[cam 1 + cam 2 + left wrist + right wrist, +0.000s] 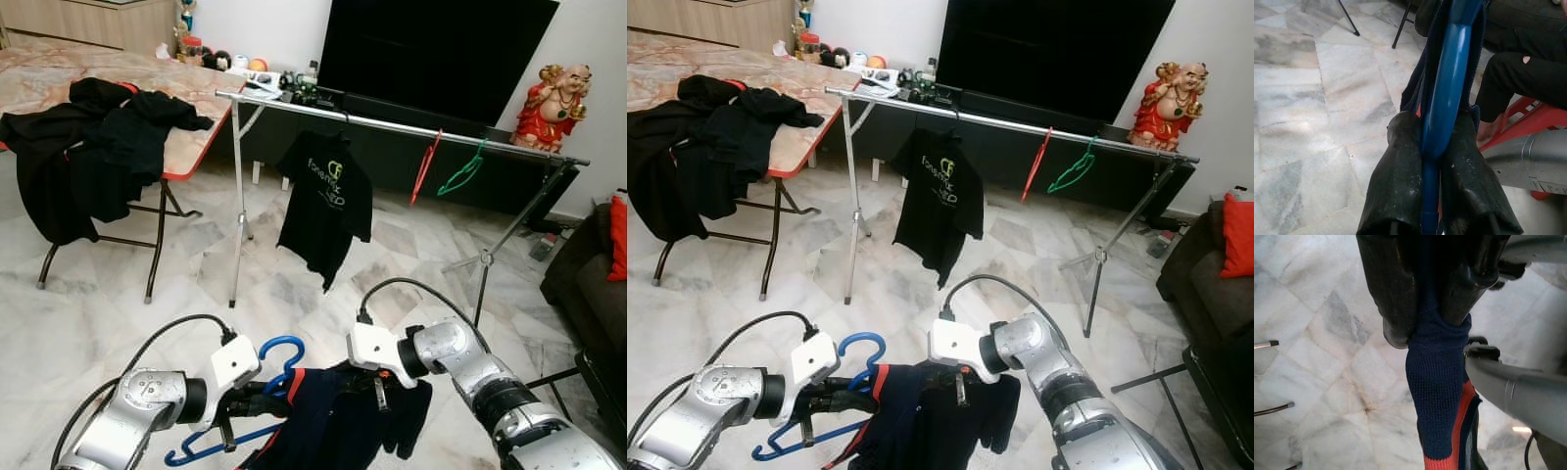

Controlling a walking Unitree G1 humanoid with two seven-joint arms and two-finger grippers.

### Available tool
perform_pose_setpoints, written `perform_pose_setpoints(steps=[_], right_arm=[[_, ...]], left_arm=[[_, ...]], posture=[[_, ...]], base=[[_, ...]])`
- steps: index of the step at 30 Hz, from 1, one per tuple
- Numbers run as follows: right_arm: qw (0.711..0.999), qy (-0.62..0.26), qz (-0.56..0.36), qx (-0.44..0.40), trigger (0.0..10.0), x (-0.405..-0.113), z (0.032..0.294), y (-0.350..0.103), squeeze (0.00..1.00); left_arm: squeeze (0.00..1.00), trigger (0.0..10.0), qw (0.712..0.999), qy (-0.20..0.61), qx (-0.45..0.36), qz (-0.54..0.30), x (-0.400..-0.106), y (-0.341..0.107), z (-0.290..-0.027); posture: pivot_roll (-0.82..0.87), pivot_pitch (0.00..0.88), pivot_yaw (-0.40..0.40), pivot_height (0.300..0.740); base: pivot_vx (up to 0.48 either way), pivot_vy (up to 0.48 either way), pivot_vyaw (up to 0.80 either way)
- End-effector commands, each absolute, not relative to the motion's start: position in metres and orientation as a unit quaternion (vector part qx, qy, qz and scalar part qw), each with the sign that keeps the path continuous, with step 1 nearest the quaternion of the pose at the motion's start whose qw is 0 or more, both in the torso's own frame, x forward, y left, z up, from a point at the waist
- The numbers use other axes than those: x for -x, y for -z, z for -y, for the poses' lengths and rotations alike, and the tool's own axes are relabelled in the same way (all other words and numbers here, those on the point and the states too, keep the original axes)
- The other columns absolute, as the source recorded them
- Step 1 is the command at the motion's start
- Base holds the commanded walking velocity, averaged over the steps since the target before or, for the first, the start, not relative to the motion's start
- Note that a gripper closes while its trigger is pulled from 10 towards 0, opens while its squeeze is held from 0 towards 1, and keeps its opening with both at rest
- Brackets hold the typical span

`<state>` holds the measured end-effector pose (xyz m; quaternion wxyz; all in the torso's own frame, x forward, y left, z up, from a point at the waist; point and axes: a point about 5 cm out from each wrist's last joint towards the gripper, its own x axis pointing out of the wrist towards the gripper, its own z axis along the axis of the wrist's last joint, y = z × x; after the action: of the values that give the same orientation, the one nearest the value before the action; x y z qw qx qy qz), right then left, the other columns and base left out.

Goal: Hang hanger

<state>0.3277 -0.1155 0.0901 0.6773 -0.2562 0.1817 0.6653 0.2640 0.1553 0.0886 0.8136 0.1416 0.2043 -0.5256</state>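
My left gripper point(241, 399) is shut on the blue plastic hanger point(281, 341), low in front of me; in the left wrist view the blue bar point(1449, 73) runs between both black fingers point(1396, 181). A navy garment with orange trim point(333, 421) hangs from the hanger. My right gripper point(382, 388) is shut on a fold of that navy cloth point(1437, 382). Ahead stands a metal clothes rail point(392, 124) carrying a black T-shirt point(328, 196), a red hanger point(424, 166) and a green hanger point(462, 171).
A folding table point(191, 147) at the left holds a heap of dark clothes point(88, 147). A large TV point(431, 49) and a red statue point(554, 103) stand behind the rail. A sofa point(588, 284) is at the right. A person's legs point(1528, 73) are close behind me.
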Motion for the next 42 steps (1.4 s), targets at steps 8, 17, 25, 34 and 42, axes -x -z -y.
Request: perform_pose_setpoints(steps=[8, 17, 25, 34, 42], right_arm=[[0.701, -0.674, -0.147, 0.182, 10.0, -0.327, 0.112, -0.096, 0.0], [0.704, -0.675, -0.147, 0.167, 10.0, -0.326, 0.111, -0.095, 0.0], [0.706, -0.682, -0.134, 0.135, 10.0, -0.325, 0.107, -0.097, 0.0], [0.71, -0.684, -0.127, 0.108, 10.0, -0.323, 0.104, -0.095, 0.0], [0.73, -0.671, -0.11, 0.071, 3.6, -0.327, 0.103, -0.101, 0.0]], left_arm=[[0.0, 0.0, 0.831, 0.502, -0.133, -0.198, -0.271, -0.092, -0.156], [0.0, 0.0, 0.83, 0.504, -0.133, -0.198, -0.272, -0.092, -0.155], [0.0, 0.0, 0.828, 0.507, -0.132, -0.199, -0.272, -0.091, -0.154], [0.0, 0.0, 0.829, 0.506, -0.131, -0.199, -0.271, -0.09, -0.152], [0.0, 0.0, 0.829, 0.506, -0.13, -0.2, -0.271, -0.089, -0.152]], posture=[[0.23, 0.0, -0.221, 0.74], [0.23, 0.0, -0.223, 0.74], [0.23, 0.0, -0.224, 0.74], [0.24, 0.0, -0.224, 0.74], [0.23, 0.0, -0.223, 0.74]], base=[[0.0, 0.0, 0.0], [0.0, 0.0, 0.0], [0.0, 0.0, 0.0], [0.0, 0.0, 0.0], [0.0, 0.0, 0.0]])
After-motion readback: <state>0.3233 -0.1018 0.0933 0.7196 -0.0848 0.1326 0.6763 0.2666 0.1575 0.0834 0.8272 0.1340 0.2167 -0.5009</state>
